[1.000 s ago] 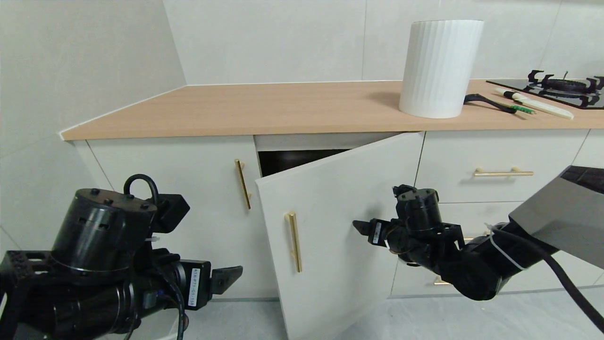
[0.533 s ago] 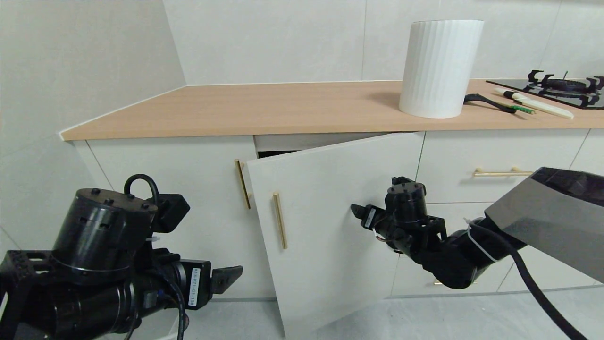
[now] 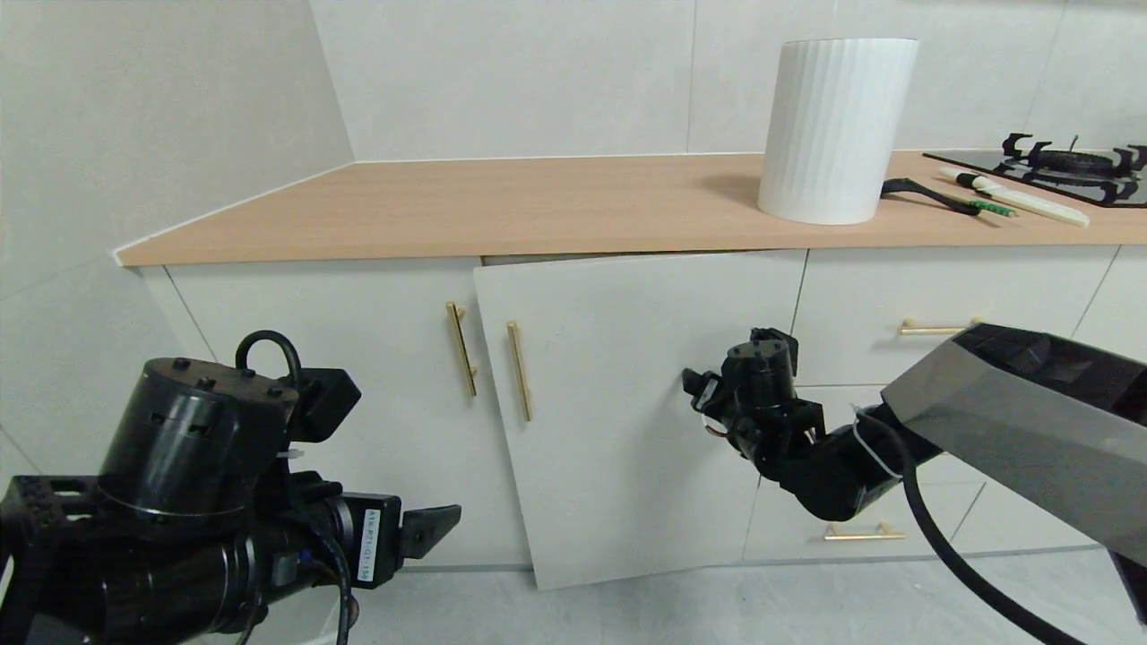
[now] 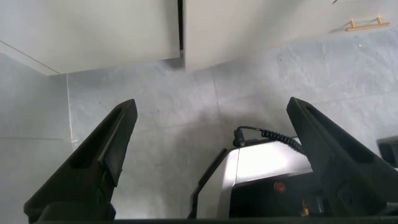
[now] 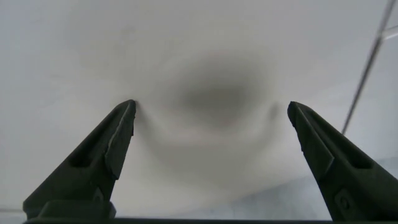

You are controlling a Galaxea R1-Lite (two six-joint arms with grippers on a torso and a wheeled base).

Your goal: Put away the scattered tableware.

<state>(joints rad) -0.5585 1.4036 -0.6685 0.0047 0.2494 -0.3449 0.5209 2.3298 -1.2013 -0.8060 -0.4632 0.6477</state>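
Right hand (image 5: 211, 115): fingers spread wide, empty, tips against flat white cabinet door (image 3: 627, 403), right of its vertical brass bar handle (image 3: 518, 370); door almost flush.

Left hand (image 4: 211, 118): fingers wide, empty, low near left over grey tiled floor (image 4: 161, 106). White wrist label (image 3: 366, 546), print partly legible.

Wood-look surface (image 3: 493, 202) above carries:
- tall white ribbed cylinder (image 3: 833, 130)
- to its right, lying loose: black-handled utensil (image 3: 932, 193), green-handled piece (image 3: 993, 208), cream utensil (image 3: 1021, 202)
- far right, black gas hob (image 3: 1075, 161)

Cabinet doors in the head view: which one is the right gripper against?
The middle door, whose vertical gold handle is the right-hand one of the pair. The open right gripper meets its face; the left door stands untouched.
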